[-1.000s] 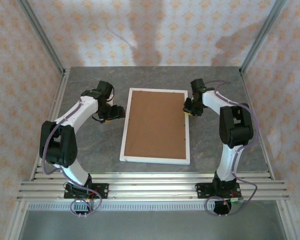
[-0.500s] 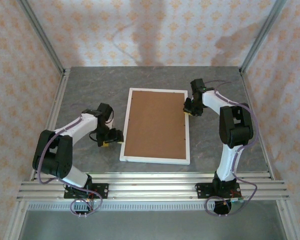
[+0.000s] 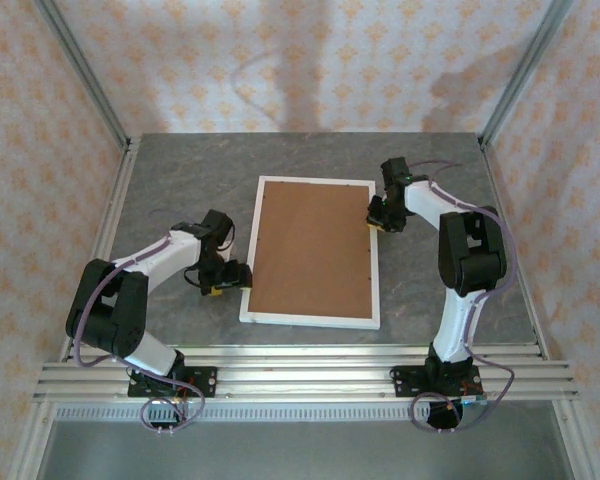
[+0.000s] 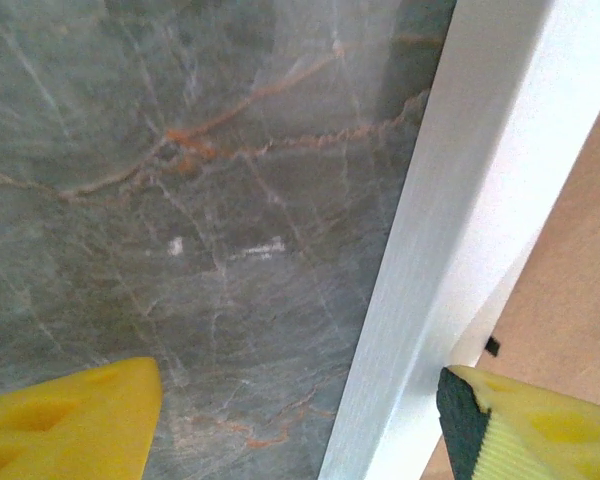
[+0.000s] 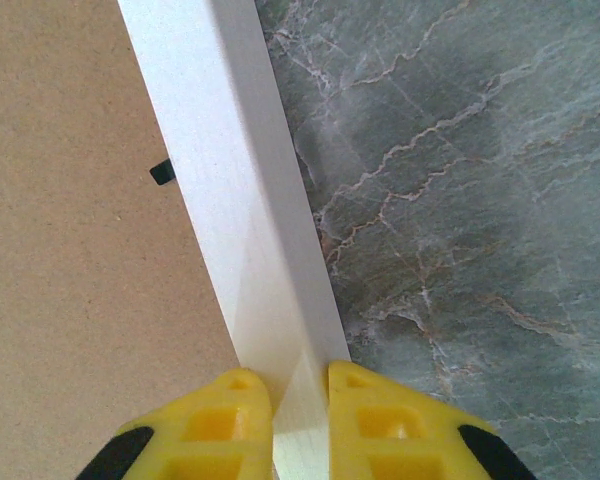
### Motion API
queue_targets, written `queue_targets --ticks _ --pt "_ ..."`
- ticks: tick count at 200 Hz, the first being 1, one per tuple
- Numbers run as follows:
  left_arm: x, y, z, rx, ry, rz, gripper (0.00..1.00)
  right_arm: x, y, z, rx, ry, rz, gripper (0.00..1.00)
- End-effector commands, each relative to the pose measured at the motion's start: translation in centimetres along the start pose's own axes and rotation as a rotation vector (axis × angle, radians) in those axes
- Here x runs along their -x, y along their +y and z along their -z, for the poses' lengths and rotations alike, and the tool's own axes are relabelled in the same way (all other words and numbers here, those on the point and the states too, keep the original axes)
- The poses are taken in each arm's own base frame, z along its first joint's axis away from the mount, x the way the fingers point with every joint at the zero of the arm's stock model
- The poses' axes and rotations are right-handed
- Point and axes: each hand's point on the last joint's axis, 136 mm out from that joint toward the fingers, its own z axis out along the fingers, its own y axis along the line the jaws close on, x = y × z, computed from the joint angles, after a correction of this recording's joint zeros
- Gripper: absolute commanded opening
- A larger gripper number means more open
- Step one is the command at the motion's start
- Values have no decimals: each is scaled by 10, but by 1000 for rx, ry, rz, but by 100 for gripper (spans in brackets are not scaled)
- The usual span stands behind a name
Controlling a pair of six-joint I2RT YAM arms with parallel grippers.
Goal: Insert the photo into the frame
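Note:
The frame (image 3: 310,321) lies face down in the middle of the table, its thin white border around the brown backing board (image 3: 313,250). The photo is hidden. My left gripper (image 3: 237,279) is at the frame's left side near the front corner. It is open, and the white border (image 4: 470,180) runs between its yellow fingers (image 4: 90,415), one over the table and one over the backing board (image 4: 570,300). My right gripper (image 3: 376,221) is shut on the frame's right border (image 5: 230,170), with both fingers (image 5: 380,420) pressed against the white strip beside the board (image 5: 70,200).
The grey marbled tabletop (image 3: 180,190) surrounds the frame. Patterned walls and metal posts close in the back and both sides. An aluminium rail (image 3: 300,375) carrying the arm bases runs along the near edge. Small black clips (image 5: 160,172) sit at the board's edge.
My left gripper has moved toward the near side along the frame's left edge and now straddles the border near the front corner. The right gripper and the frame have stayed put.

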Motion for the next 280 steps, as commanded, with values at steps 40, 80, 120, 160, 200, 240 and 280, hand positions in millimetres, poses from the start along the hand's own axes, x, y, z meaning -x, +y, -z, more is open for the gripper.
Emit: queue_targets --ticks 40,80,120,160,200,240,280 --pt "13 -9 -1 -1 -14 -12 74 -46 -31 -39 -119 160 -31 14" --pt "5 -5 -6 19 13 -16 74 -48 -32 -40 -122 161 -33 14" --pt "1 -6 -12 27 42 -24 74 -46 -30 -42 -115 163 -37 14" --pt "-14 -10 -28 10 82 -6 74 -47 -32 -43 -125 165 -40 14" --pt "-22 -8 -52 22 97 7 74 -48 -32 -45 -121 165 -51 14" --pt "-13 -11 -72 10 99 28 74 -49 -34 -43 -127 166 -53 14" --pt "9 -28 -48 4 51 -14 74 -48 -33 -37 -129 150 -51 14"
